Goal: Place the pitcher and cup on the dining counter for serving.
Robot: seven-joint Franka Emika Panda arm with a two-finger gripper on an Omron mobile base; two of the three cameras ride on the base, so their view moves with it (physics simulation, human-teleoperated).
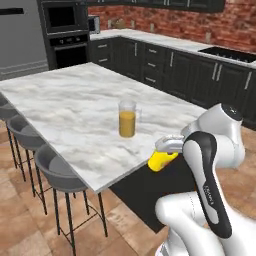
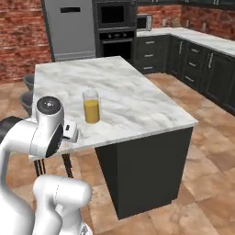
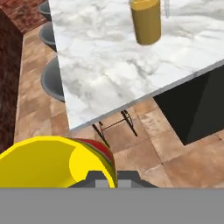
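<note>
The pitcher [image 1: 127, 119] [image 2: 91, 106] [image 3: 145, 19], a tall clear glass half full of orange juice, stands upright on the marble dining counter [image 1: 70, 105] [image 2: 137, 101] [image 3: 105, 65], a little in from its near edge. My gripper [image 1: 167, 147] [image 3: 106, 179] is shut on the rim of the yellow cup [image 1: 161, 160] [image 3: 43, 162]. It holds the cup in the air just off the counter's near corner, over the tiled floor. A red mark shows on the cup's side in the hand view. In the right base view my own arm covers the cup.
Grey round-backed stools [image 1: 55, 170] [image 3: 54, 78] line the counter's left side. Dark cabinets with a marble worktop [image 1: 165, 42] run along the brick wall behind, beside a black oven [image 1: 65, 30] [image 2: 114, 23] and a fridge [image 2: 71, 27]. Open tiled floor [image 2: 206, 151] lies to the right of the counter.
</note>
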